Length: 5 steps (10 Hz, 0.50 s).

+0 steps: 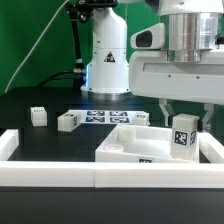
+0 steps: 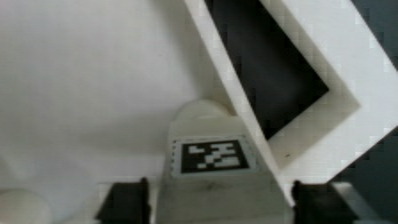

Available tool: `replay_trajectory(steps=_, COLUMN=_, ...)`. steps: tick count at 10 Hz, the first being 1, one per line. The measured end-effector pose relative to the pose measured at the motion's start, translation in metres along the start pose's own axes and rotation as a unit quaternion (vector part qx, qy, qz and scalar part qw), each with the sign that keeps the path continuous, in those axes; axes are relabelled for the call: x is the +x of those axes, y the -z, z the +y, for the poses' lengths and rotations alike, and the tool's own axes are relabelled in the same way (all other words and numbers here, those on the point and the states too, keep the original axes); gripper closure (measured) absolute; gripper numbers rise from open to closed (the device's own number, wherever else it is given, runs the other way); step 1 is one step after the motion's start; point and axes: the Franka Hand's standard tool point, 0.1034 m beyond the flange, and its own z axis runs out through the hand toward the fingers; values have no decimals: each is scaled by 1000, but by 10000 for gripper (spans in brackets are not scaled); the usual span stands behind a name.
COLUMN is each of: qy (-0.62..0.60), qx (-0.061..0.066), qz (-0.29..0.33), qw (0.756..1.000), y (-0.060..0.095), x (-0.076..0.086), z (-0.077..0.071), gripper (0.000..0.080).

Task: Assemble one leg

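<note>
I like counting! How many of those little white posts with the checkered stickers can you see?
4. One leg is in the pincer on the white panel; three lie on the table. More may be hidden behind the arm.

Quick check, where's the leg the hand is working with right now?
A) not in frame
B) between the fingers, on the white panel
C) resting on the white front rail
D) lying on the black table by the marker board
B: the hand is opening around the leg, which stands in a corner of the white panel; the wrist view shows the same leg between the fingers.
</note>
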Motion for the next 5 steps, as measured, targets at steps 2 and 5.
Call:
replay_trajectory(steps=2, qy=0, qx=0, qz=0, qw=1000, y=0, x=0, z=0, gripper=246)
replay_trajectory(steps=5, qy=0, qx=0, qz=0, qw=1000, y=0, x=0, z=0, gripper=156)
